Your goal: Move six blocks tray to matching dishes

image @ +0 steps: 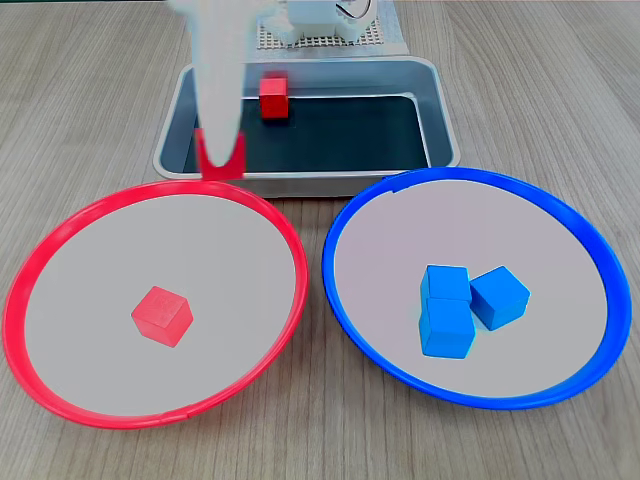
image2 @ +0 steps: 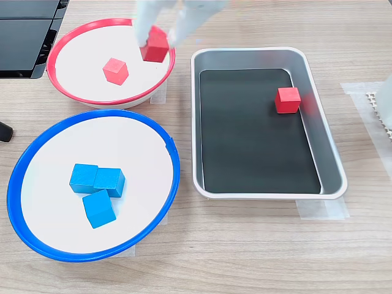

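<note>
We judge the step in hand to be carrying a small matte red cube [image2: 155,47] to the round shallow dish with the red rim [image2: 61,46]. The white arm's jaws are closed on this held cube, which hangs over the dish's rim at about three o'clock in a fixed view. To do it well, we would bring the cube further inward, clear of the rim, lower it, and open the jaws away from the loose red cube [image2: 115,70] already resting near the dish's middle.

One more red cube [image2: 287,100] sits in the rectangular silver metal tray with the black bottom [image2: 263,190], towards two o'clock. Three blue cubes [image2: 97,188] cluster in the blue-rimmed dish [image2: 18,202], so blue looks finished.

The top-down fixed view shows the held cube plainly between the fingers. In the other fixed view the pale blurred arm hides most of it, leaving a red patch [image: 222,158] at the tray's near edge. That lower view shows two blue cubes [image: 447,310] sitting side by side.
</note>
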`<state>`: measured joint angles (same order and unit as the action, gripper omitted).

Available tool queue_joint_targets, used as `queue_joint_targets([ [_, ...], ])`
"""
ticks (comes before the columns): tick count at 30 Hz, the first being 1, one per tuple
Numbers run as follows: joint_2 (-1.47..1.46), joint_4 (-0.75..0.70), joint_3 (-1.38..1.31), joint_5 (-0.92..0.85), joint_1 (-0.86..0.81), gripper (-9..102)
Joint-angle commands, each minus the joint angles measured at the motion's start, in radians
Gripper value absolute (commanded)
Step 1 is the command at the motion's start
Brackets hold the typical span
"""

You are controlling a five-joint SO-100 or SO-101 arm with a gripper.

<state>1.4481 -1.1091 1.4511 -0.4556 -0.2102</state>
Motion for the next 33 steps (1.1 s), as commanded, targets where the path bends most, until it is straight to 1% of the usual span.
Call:
queue_joint_targets([
  [1,-0.055,0.061,-0.087,-0.04,-0.015,6],
  [3,-0.086,0.083,-0.095,-0.043,-0.021,9],
  [6,-0.094,0.077,-0.097,-0.04,-0.032,19],
  [7,-0.092,0.071,-0.094,-0.04,-0.037,20],
  [11,-0.074,0.041,-0.08,-0.051,-0.054,22],
  [12,-0.066,0.035,-0.075,-0.077,-0.055,18],
  [14,-0.031,-0.018,-0.052,-0.172,-0.055,7],
  [15,-0.003,-0.077,-0.034,-0.252,-0.055,3],
  [17,0.067,-0.178,0.044,-0.42,-0.067,3],
  [18,0.115,-0.206,0.107,-0.517,-0.078,5],
  [23,0.38,-0.16,0.494,-0.945,-0.172,17],
  [25,0.466,-0.121,0.617,-1.06,-0.213,25],
  [26,0.503,-0.109,0.667,-1.126,-0.232,28],
  [28,0.563,-0.083,0.759,-1.177,-0.241,29],
  [33,0.657,-0.107,0.904,-1.183,-0.183,26],
])
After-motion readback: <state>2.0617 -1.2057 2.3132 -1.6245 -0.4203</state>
